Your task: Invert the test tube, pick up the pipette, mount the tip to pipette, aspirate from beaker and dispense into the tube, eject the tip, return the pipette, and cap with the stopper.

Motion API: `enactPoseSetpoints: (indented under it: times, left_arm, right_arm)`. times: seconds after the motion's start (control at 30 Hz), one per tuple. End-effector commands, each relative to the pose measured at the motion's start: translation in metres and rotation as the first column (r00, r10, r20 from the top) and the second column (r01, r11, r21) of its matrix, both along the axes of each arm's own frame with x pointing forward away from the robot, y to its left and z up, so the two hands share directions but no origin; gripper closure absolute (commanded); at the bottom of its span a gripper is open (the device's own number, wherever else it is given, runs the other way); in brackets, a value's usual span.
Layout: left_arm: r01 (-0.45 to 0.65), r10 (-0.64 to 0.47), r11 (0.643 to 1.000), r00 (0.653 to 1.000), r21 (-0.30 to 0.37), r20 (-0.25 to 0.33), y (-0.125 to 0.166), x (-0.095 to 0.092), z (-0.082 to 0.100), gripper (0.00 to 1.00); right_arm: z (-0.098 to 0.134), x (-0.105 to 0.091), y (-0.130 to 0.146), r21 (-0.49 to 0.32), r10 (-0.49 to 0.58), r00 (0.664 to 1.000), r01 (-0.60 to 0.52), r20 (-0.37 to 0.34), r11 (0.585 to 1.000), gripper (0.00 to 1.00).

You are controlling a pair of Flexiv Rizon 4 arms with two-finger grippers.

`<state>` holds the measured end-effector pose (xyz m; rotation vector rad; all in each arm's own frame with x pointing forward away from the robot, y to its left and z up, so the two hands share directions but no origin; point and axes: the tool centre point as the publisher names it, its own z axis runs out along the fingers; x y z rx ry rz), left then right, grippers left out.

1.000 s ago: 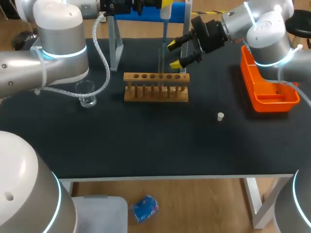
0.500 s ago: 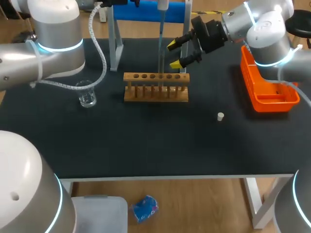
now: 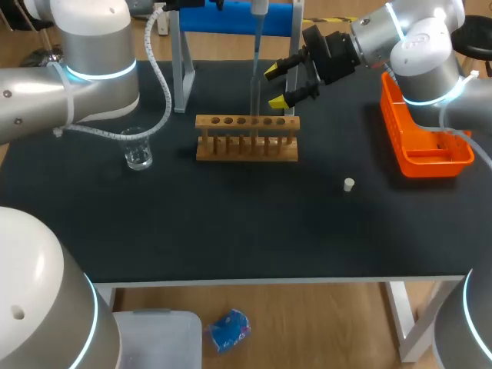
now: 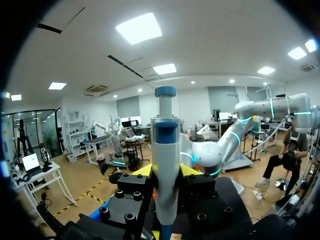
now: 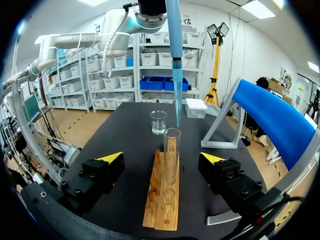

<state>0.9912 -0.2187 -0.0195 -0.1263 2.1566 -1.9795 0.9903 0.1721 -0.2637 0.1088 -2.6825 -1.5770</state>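
Observation:
My left gripper (image 4: 165,172) is shut on the white and blue pipette (image 4: 165,150), which hangs upright at the back of the table. Its long blue tip (image 5: 175,65) ends just above the mouth of the glass test tube (image 5: 171,152). The tube stands upright in the wooden rack (image 3: 246,138). My right gripper (image 5: 162,157) is open, one finger on each side of the tube and not touching it. In the head view it (image 3: 281,85) sits above the rack's right end. The beaker (image 3: 137,151) stands to the left and the small white stopper (image 3: 348,184) lies to the right.
An orange bin (image 3: 424,146) sits at the right edge under my right arm. The blue pipette stand (image 3: 231,19) with grey legs stands behind the rack. A white box (image 5: 196,107) rests on the table beyond the rack.
My left arm has shifted a little, and the pipette has moved slightly left over the tube. The right arm and its open fingers have stayed still.

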Motion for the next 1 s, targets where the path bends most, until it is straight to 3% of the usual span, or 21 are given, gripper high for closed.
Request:
enactPoseSetpoints:
  times: [0.03,1.0]
  left_arm:
    - [-0.002,0.002,1.000,1.000,-0.001,-0.004,0.001,0.000,-0.003,1.00]
    - [-0.006,0.006,1.000,0.998,-0.010,-0.061,-0.006,-0.004,-0.016,1.00]
  right_arm:
    - [0.001,0.000,-0.001,-0.003,0.002,1.000,-0.002,-0.001,1.000,0.00]
    - [0.001,0.000,-0.001,-0.003,0.002,1.000,-0.002,-0.001,1.000,0.00]
